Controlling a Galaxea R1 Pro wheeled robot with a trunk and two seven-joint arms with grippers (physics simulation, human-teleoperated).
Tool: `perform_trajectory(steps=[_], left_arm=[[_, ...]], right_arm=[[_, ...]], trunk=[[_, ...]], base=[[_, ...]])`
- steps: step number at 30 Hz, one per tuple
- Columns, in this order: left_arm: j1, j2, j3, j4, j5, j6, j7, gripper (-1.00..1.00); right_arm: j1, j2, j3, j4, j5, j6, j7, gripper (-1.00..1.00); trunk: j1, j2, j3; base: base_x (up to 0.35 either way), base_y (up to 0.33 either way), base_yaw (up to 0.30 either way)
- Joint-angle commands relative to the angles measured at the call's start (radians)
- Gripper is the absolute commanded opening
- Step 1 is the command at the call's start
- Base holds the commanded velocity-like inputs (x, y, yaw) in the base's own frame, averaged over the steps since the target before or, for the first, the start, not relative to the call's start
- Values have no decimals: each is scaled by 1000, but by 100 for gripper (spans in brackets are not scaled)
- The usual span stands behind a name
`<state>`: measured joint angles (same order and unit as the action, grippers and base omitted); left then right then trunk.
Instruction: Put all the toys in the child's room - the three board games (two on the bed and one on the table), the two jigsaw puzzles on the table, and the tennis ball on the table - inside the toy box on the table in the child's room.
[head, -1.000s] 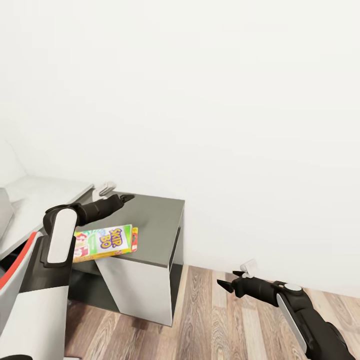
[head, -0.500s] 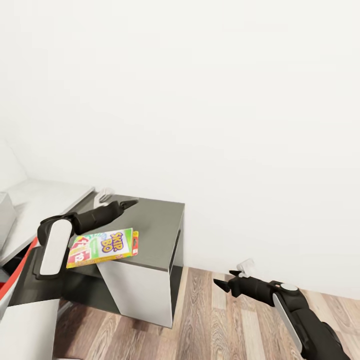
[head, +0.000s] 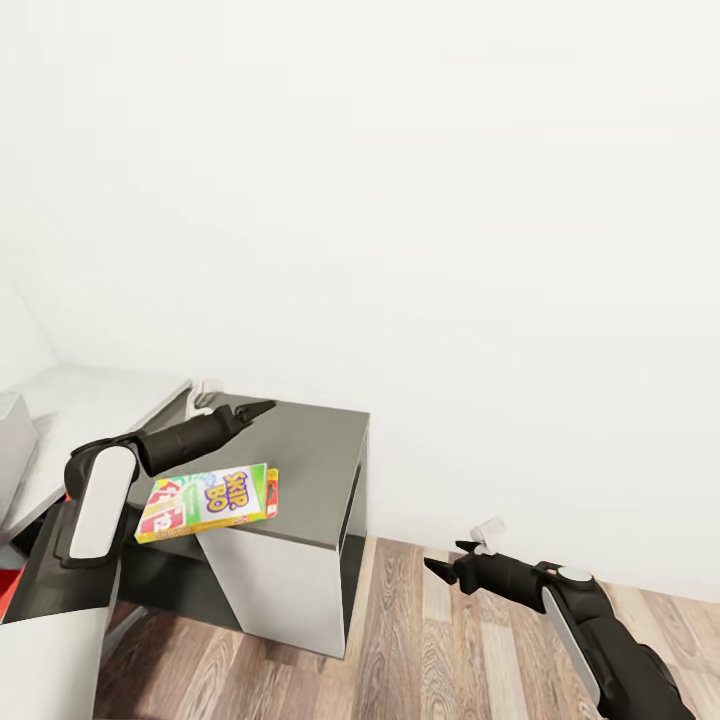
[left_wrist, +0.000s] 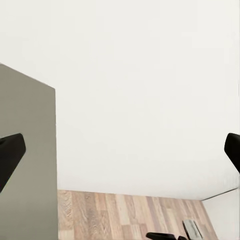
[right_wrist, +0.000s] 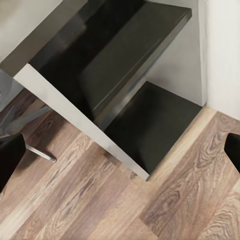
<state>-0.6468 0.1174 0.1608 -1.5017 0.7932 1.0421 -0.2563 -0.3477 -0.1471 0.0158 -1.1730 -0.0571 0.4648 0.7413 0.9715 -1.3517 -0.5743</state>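
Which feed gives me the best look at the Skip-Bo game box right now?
The head view. The Skip-Bo box lies flat on the dark cabinet top, overhanging its front edge, beside the left gripper. The left wrist view catches the cabinet top and wall; the right wrist view looks at the cabinet's shelves and floor.

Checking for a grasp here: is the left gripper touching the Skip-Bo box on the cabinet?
Apart. In the head view the left gripper points past the Skip-Bo box, bare cabinet top between them.

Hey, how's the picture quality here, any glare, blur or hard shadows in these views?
Head view: even, flat light, bright featureless wall, board game lettering sharp on the dark cabinet top. Left wrist view: the wall is nearly washed out, no blur. Right wrist view: crisp wood floor, cabinet shelves in deep shadow.
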Motion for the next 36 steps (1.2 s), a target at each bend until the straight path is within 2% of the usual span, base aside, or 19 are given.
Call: perform_trajectory(steps=[1,14,25,36], left_arm=[[-1,1,1,0,-10,4,-13,100],[1,5,-12,1,-10,3,-24,100],[3,6,-45,1,-11,3,-24,100],[3,6,-48,4,-16,3,-22,100]], right_arm=[[-1,0,1,0,-6,8,0,100],[-1,1,3,3,-6,7,-1,100],[-1,1,0,1,-15,8,-1,100],[-1,2,-1,-2,-19,10,-2,100]], trunk=[[-4,7,2],[-54,98,43],[-96,175,77],[-138,252,112]], base=[[0,0,0],[0,0,0],[0,0,0],[0,0,0]])
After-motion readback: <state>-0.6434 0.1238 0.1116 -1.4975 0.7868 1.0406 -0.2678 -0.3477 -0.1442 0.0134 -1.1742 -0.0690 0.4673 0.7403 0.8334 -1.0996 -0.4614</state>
